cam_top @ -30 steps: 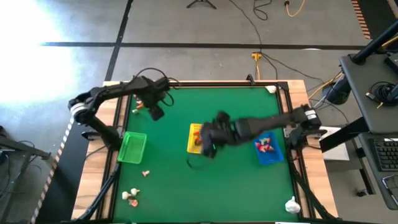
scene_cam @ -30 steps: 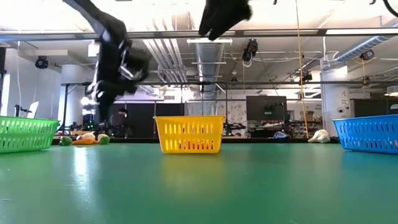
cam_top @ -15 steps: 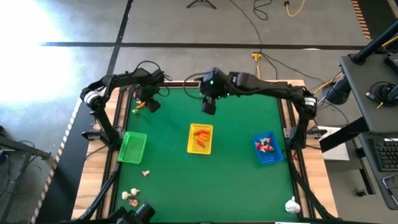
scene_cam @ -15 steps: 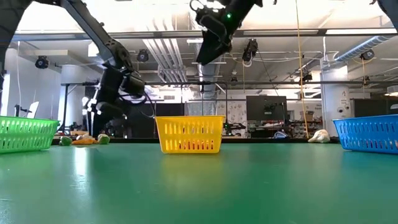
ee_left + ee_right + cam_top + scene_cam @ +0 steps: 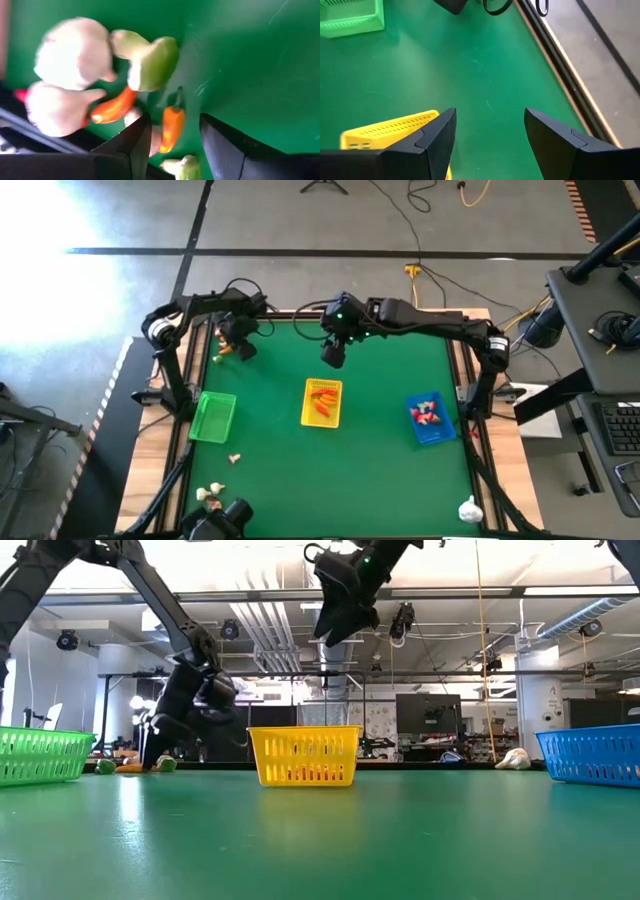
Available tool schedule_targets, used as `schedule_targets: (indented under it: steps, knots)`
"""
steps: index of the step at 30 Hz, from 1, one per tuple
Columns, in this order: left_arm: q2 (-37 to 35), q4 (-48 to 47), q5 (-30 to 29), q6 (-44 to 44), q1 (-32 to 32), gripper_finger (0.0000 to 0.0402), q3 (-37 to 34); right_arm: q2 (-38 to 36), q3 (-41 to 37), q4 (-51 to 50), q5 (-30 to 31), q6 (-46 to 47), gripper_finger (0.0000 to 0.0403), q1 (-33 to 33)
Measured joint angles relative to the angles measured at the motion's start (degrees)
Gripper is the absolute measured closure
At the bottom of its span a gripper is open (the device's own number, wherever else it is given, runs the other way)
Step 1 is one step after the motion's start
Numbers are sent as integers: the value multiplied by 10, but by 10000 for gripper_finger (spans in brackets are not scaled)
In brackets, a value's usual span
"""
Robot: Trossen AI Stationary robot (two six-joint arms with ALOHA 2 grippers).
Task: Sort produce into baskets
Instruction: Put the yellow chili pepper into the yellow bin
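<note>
- Since the earlier frames, the right hand (image 5: pixel 335 356) has left its place over the yellow basket (image 5: pixel 322 402) and now hangs high above the far middle of the table (image 5: pixel 380 470); the left hand (image 5: pixel 243 347) has lowered at the far left corner.
- Left hand: fingers (image 5: pixel 134 145) spread, set down around a small orange pepper (image 5: pixel 171 127) that lies between them; nothing is pinched.
- Just ahead of the left hand lies a cluster of produce: two white, rounded garlic bulbs (image 5: pixel 75 50), a pale green piece (image 5: pixel 152 62) and a glossy orange chili (image 5: pixel 112 107).
- Right hand: fingers (image 5: pixel 437 135) spread wide and empty; the yellow basket sits below and just on its near side.
- Baskets: three rectangular plastic trays with slotted walls. The green basket (image 5: pixel 213 417) stands well apart from the left hand, on its near side; the blue basket (image 5: pixel 430 420) stands well apart from the right hand.
- Yellow basket holds orange pieces (image 5: pixel 322 401); blue basket holds red-and-white pieces (image 5: pixel 428 412).
- More pale pieces (image 5: pixel 212 492) lie near the table's front left corner, and a white piece (image 5: pixel 469 507) at the front right.
- Surface: flat green mat in a wooden frame with dark rails.
- Room: grey floor with cables; the low view shows exposed ceiling pipes and monitors behind.
</note>
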Motion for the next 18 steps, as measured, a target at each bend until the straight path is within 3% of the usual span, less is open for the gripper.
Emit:
schedule_targets:
  steps: [5, 11, 18]
  knots:
    - [8, -4, 5, -22, -4, 284, -7, 0, 0, -22, 1, 49, 177, 17]
    - [-1, -3, 19, -36, -4, 386, -17, 0, 0, -59, 1, 96, 177, 49]
    - [-91, -31, 79, -76, -52, 396, -21, -7, 0, -130, 7, 175, 177, 99]
